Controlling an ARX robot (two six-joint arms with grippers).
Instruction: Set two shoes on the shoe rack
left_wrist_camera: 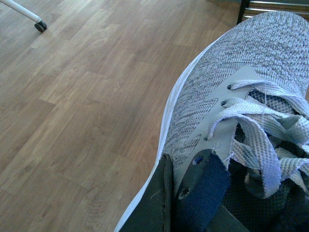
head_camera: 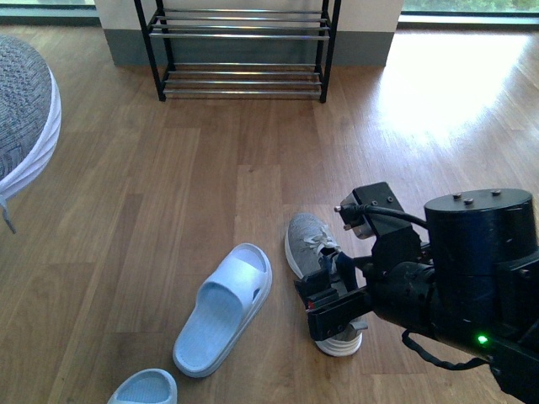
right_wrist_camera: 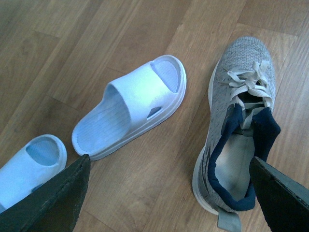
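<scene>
Right gripper [right_wrist_camera: 170, 159] hangs wide open, holding nothing; floor sneaker [right_wrist_camera: 236, 121] lies just below it, nearer one finger than centred, so you likely need a small sideways shift before descending; its long axis runs heel toward you, toe toward the shoe rack [head_camera: 240, 35], well apart ahead; the jaws close across that axis. Left gripper [left_wrist_camera: 186, 212] looks clamped on the collar of the second sneaker [left_wrist_camera: 241, 63]; the right arm is therefore nearer; pale slide [right_wrist_camera: 133, 108] sits just beside.
</scene>
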